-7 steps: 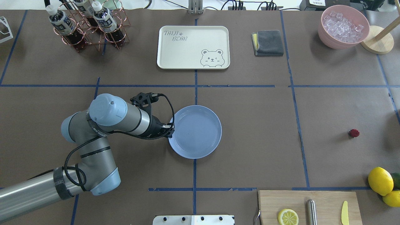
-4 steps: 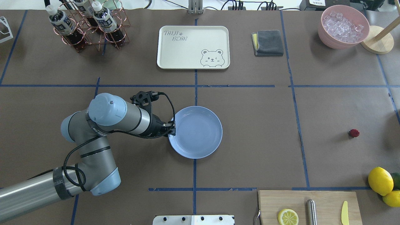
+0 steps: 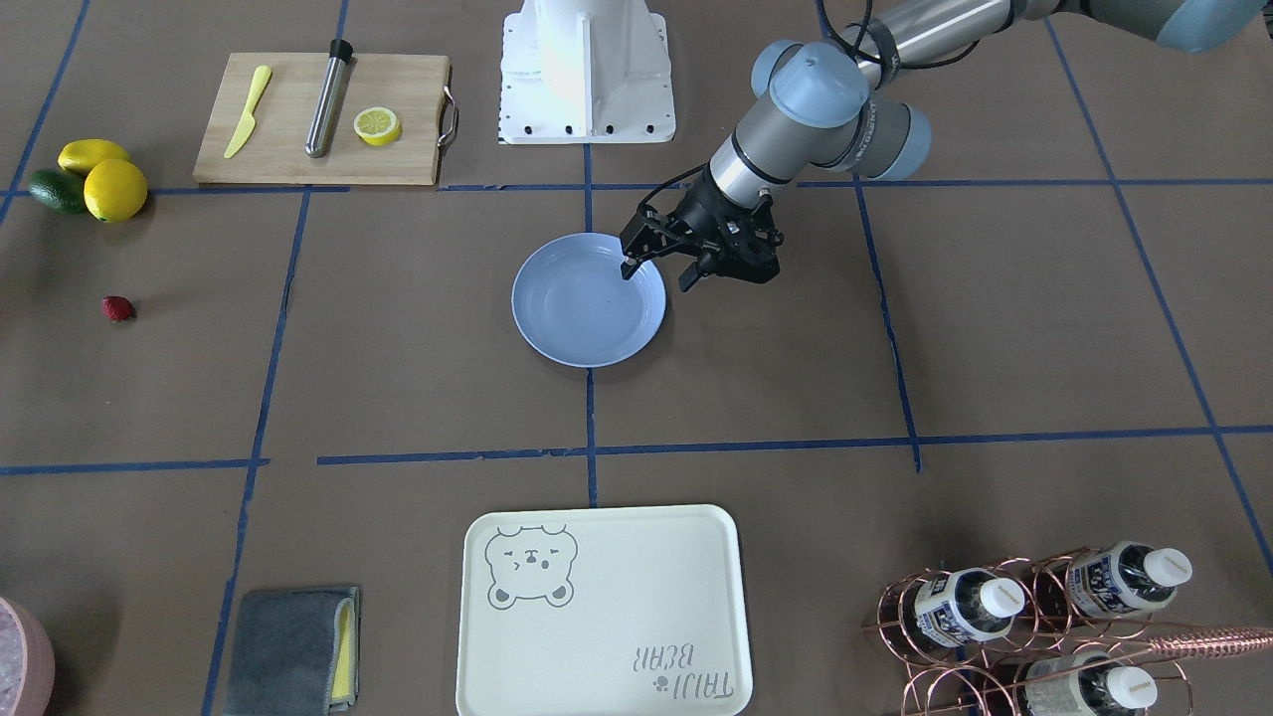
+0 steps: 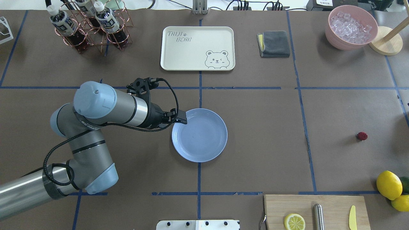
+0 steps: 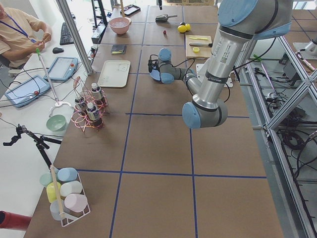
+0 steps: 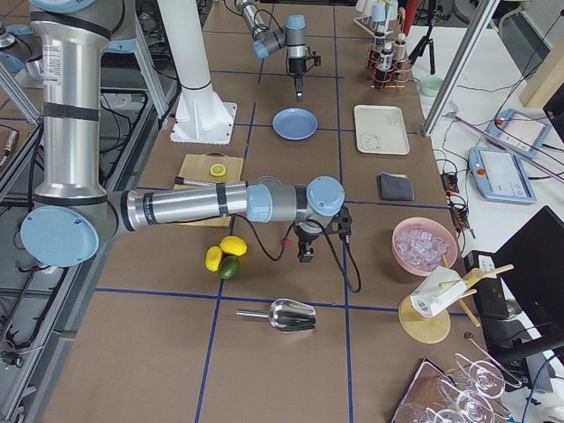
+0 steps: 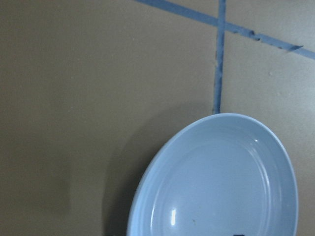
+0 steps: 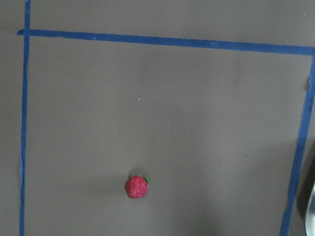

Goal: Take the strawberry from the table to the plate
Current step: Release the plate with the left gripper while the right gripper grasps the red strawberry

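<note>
The strawberry (image 4: pixel 362 136) lies alone on the brown paper table (image 4: pixel 255 143), far right of the plate; it also shows small and dark red in the front view (image 3: pixel 117 308) and in the right wrist view (image 8: pixel 137 187). The blue-grey plate (image 4: pixel 204 143) sits bare mid-table (image 3: pixel 582 318) and fills the lower right of the left wrist view (image 7: pixel 221 182). My left gripper (image 3: pixel 656 274) hangs open over the plate's rim on the arm's side (image 4: pixel 182 121), holding nothing. My right gripper (image 6: pixel 306 256) shows in the right side view; I cannot tell its state.
Two lemons (image 4: pixel 389 184) and a green fruit sit at the near right. Beside them is a cutting board (image 4: pixel 316 210) with a lemon half, a metal rod and a yellow knife. Farther back stand a bear tray (image 4: pixel 197 48), grey cloth (image 4: pixel 274 43), ice bowl (image 4: pixel 351 27) and bottle rack (image 4: pixel 86 25).
My left arm has mostly lifted. Its gripper has moved from the plate's left rim to the rim's upper left. The plate has barely shifted.
</note>
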Controlling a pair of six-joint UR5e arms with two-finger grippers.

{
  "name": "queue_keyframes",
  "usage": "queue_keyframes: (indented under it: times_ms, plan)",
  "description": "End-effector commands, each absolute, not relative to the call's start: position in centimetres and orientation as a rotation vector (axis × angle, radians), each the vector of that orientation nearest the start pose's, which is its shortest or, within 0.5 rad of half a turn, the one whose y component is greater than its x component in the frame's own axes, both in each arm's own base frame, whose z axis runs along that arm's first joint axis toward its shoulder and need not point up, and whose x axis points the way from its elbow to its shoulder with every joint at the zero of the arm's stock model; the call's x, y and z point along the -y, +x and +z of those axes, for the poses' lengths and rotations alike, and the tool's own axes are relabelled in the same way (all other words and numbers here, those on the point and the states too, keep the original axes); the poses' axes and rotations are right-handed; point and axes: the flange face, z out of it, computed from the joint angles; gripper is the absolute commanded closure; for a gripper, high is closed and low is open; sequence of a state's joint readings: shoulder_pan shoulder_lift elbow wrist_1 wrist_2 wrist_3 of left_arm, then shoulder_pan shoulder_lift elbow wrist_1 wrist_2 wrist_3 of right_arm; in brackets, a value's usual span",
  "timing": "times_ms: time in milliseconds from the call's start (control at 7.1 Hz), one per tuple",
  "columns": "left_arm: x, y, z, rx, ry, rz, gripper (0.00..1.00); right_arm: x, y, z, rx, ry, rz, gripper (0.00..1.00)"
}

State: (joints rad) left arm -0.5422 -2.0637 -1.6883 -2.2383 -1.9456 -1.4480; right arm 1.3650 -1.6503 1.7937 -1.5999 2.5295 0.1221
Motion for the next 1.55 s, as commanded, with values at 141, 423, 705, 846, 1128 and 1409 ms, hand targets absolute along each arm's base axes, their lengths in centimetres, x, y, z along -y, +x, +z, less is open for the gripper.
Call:
queue_keyframes:
  times_ms: [141, 423, 705, 846, 1128, 1409]
  plan:
    - [41.3, 47.4, 23.1, -1.328, 0.132, -0.128, 0.09, 42.3, -15.0, 58.1, 0.906, 0.115, 0.059, 0.0]
    - [41.6, 47.2, 23.1, -1.327, 0.135, -0.132, 0.09, 40.9, -19.0, 59.1, 0.868, 0.123, 0.025, 0.0]
    - [41.4, 47.1, 22.8, -1.334, 0.135, -0.133, 0.07, 39.8, -21.2, 61.2, 0.84, 0.086, -0.005, 0.0]
    - [41.4, 47.1, 22.9, -1.333, 0.136, -0.134, 0.06, 39.5, -21.7, 63.0, 0.819, 0.06, -0.008, 0.0]
    - [41.4, 47.1, 22.8, -1.334, 0.136, -0.134, 0.06, 39.1, -22.5, 63.0, 0.819, 0.051, -0.028, 0.49]
    - [41.4, 47.1, 22.8, -1.335, 0.137, -0.134, 0.05, 39.2, -22.6, 62.9, 0.819, 0.055, -0.032, 1.0]
